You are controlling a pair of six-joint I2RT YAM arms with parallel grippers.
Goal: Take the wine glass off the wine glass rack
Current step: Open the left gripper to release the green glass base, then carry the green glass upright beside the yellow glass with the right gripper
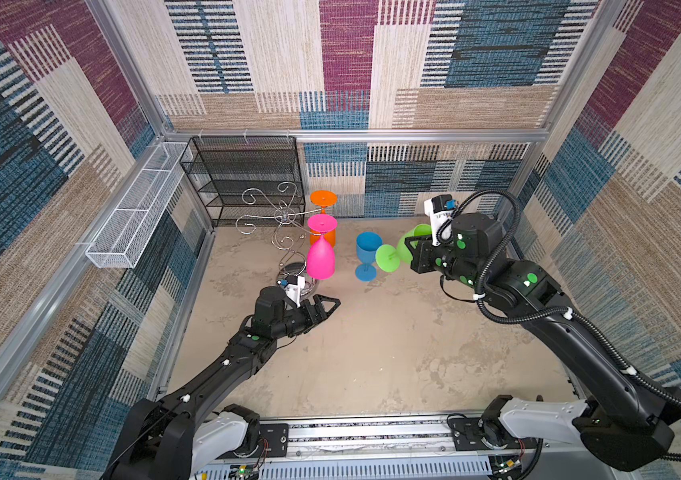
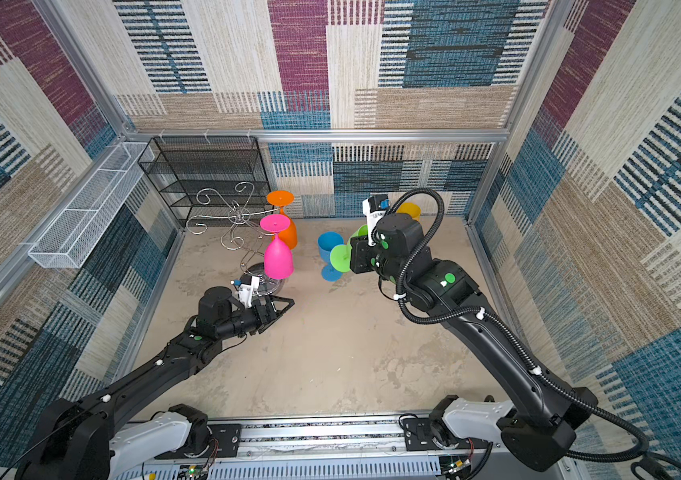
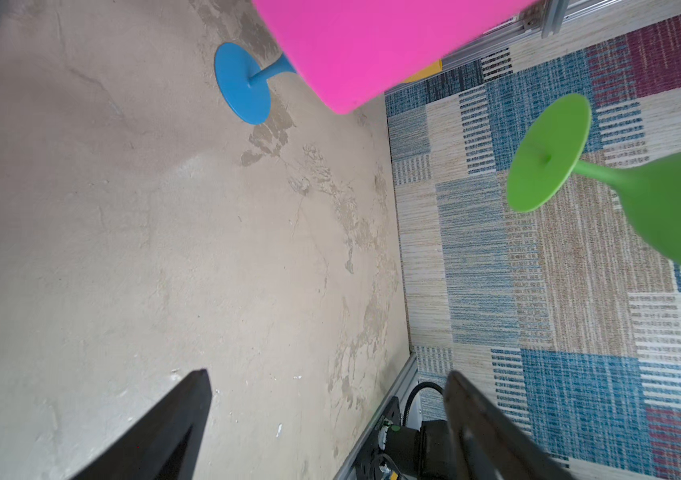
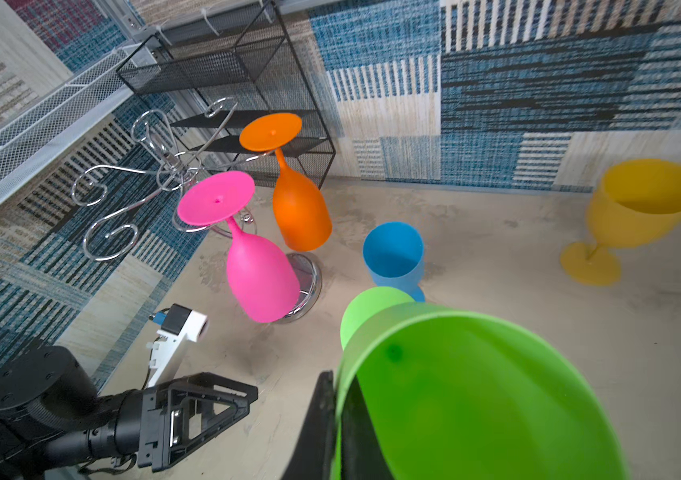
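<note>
Green wine glass (image 1: 386, 257): in both top views it is off the rack (image 1: 285, 215) and in the air. It is tipped on its side with its foot toward the rack, just beside the blue glass (image 1: 368, 245) standing on the desk (image 1: 372, 353). Right gripper (image 1: 409, 247): jaws clamped on the green bowl near its rim. Rack: pink glass (image 1: 321, 259) and orange glass (image 1: 323, 198) hang upside down, feet caught on the curled wire arms; the other arms are bare. Left gripper (image 1: 330, 309): low beside the rack's round base, holding nothing, probably placed to steady the stand. Yellow glass (image 2: 409, 210): in a top view, upright behind the right arm.

Left wrist view: jaws wide apart over bare desk; the pink bowl hangs close by, the green foot farther off.

Right wrist view: one jaw lies outside the green rim and a dark shape shows through the bowl, so the other is likely inside. That pinch on the wall leaves stem and foot free to slide out of a wire arm. Judged stage: removal done; the glass wants turning upright and setting on open desk.
</note>
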